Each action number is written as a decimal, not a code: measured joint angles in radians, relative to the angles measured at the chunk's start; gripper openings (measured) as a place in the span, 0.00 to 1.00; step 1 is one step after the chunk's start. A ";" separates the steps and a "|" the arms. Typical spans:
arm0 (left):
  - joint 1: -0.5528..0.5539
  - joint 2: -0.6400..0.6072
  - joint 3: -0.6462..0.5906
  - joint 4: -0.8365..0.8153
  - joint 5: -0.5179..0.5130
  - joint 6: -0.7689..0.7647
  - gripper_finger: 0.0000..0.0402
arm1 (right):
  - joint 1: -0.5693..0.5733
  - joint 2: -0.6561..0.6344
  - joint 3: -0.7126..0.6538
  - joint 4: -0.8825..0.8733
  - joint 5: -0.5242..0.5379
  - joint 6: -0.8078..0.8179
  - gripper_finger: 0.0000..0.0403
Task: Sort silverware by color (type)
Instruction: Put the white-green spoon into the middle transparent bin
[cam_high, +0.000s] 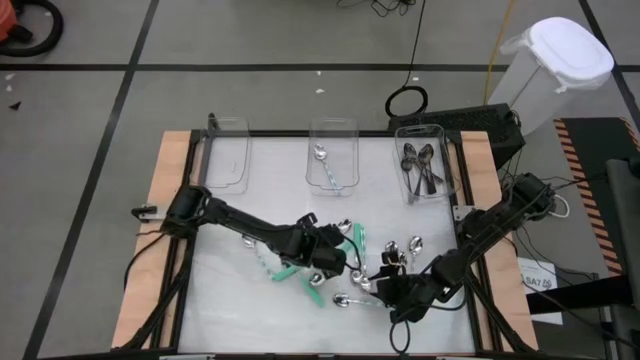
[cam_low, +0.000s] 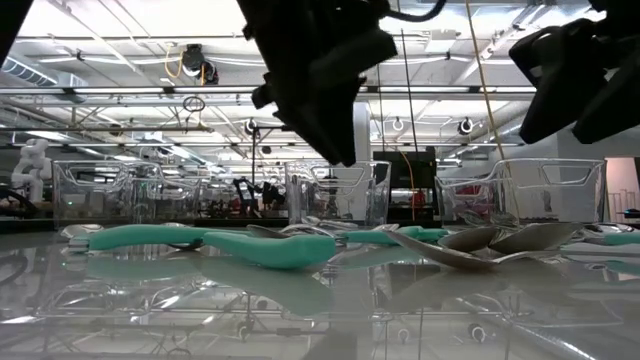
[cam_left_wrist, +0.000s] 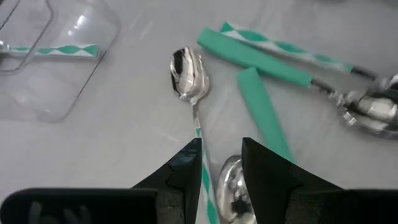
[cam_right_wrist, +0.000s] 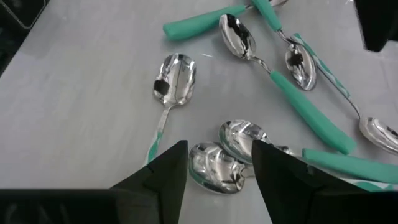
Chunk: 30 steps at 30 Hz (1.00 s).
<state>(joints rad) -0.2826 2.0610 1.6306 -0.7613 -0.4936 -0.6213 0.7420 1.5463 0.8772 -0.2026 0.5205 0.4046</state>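
- Along the far edge of the white table (cam_high: 230, 300), three clear bins (cam_high: 228, 150) are lined up: the left one is seen empty, one teal-handled spoon (cam_high: 328, 170) lies in the middle one, and dark spoons (cam_high: 420, 165) lie in the right one, their number not countable.
- Open surface is left between the bins and the spoon pile (cam_high: 350, 262) near the front.
- Over that pile the left gripper (cam_left_wrist: 221, 163) is hung, fingers parted, nothing grasped, a thin patterned spoon handle (cam_left_wrist: 200, 134) lying on the table below the gap.
- Beside it, the right gripper (cam_right_wrist: 217, 163) is held above silver spoon bowls (cam_right_wrist: 227, 152), fingers spread, empty.
- Behind the table, a bright workshop with ceiling lights is seen.
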 joint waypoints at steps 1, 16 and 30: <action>0.005 0.009 0.000 0.003 0.002 0.012 0.29 | 0.000 0.000 0.000 -0.005 0.000 0.000 0.43; 0.126 0.109 0.000 0.013 0.235 -0.001 0.29 | 0.000 0.000 0.000 -0.019 0.001 0.002 0.43; 0.143 0.146 0.002 0.008 0.243 0.003 0.29 | 0.000 0.000 0.000 -0.020 0.000 0.002 0.43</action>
<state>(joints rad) -0.1394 2.2068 1.6326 -0.7528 -0.2511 -0.6182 0.7418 1.5463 0.8772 -0.2222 0.5205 0.4068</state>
